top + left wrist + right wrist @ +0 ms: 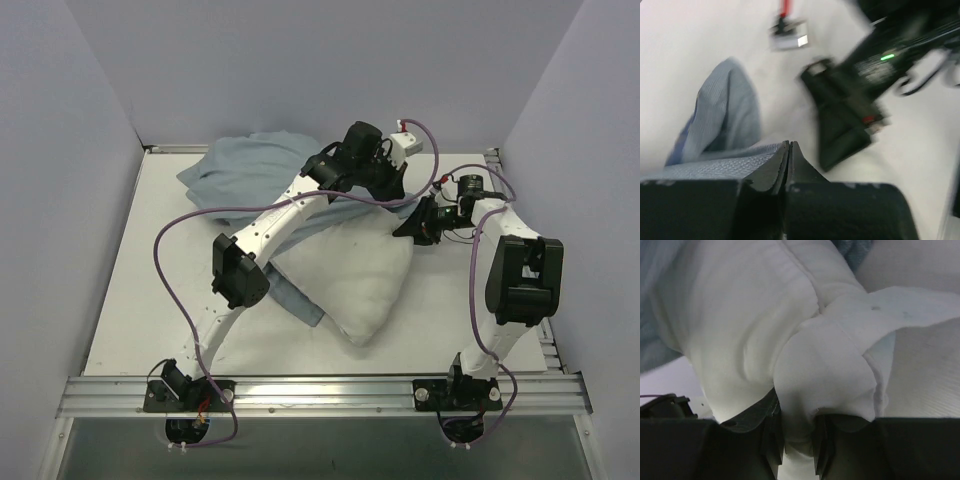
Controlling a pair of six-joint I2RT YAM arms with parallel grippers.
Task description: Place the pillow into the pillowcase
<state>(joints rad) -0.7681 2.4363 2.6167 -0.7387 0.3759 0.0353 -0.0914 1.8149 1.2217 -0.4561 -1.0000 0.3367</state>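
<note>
Your right gripper (797,450) is clamped on a bunched corner of the pillow (350,280), with white cloth squeezed between the fingers. The rest of the pillow lies across the middle of the table (130,320), outside the pillowcase (250,165). The case is heaped at the far left, and a strip of it is trapped under the pillow's near edge. Your left gripper (788,167) has its fingers pressed together at the far centre. Pale blue fabric runs right up to them, so it appears to be pinching the case, but the wrist view is too blurred to show how many layers it holds. That is your first risk: if both layers are caught, the mouth stays closed and the pillow has nowhere to go. Second, the right hold is only a fold of the cover, so a hard pull may let it slide out. Third, the pillow's weight on the trapped strip may drag the case out of the left grip. Finally, the two wrists and their purple cables (165,250) sit close together, so a careless crossing move could make them collide or snag.
</note>
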